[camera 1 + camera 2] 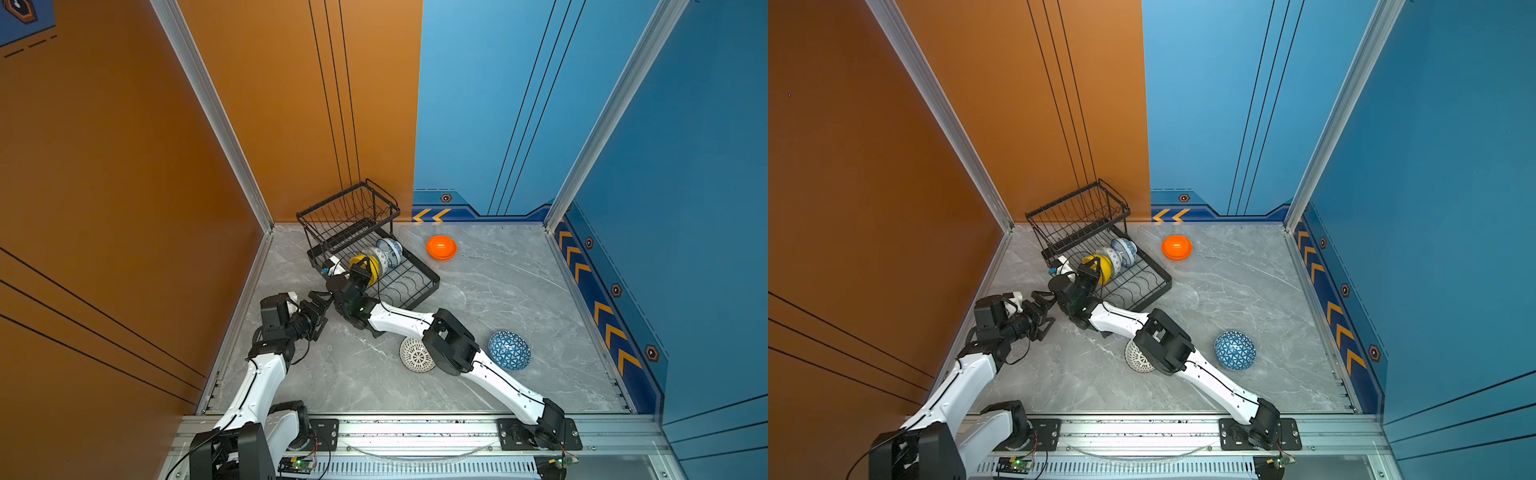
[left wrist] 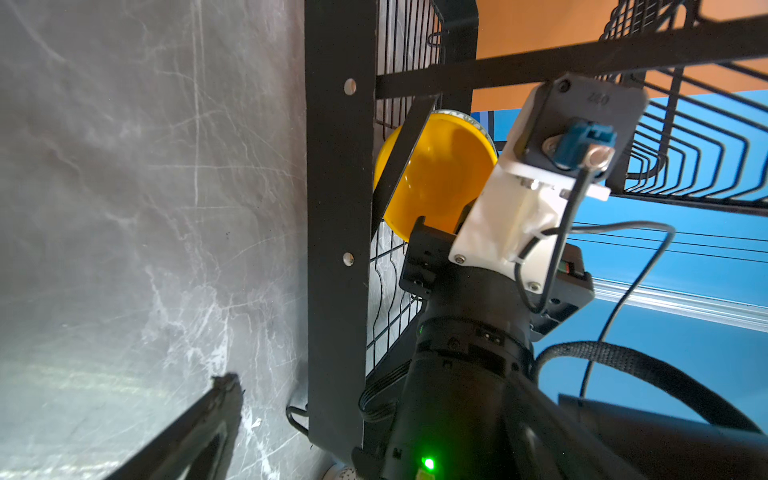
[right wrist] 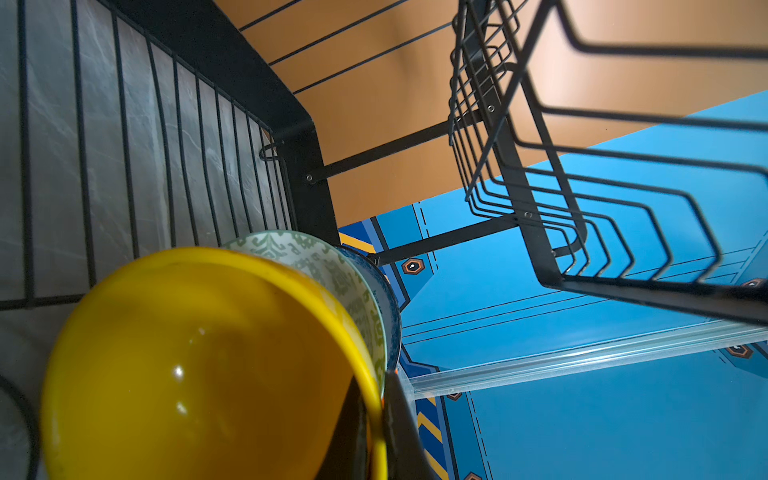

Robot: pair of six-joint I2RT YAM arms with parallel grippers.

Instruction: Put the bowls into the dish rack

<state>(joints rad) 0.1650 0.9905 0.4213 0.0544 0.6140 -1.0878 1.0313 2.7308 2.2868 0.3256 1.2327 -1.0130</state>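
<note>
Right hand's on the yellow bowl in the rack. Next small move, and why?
Probably open the right hand and let go. The yellow bowl looks seated on edge in the dish rack, right beside the green-patterned bowl, and the hand is pinching its rim.
</note>
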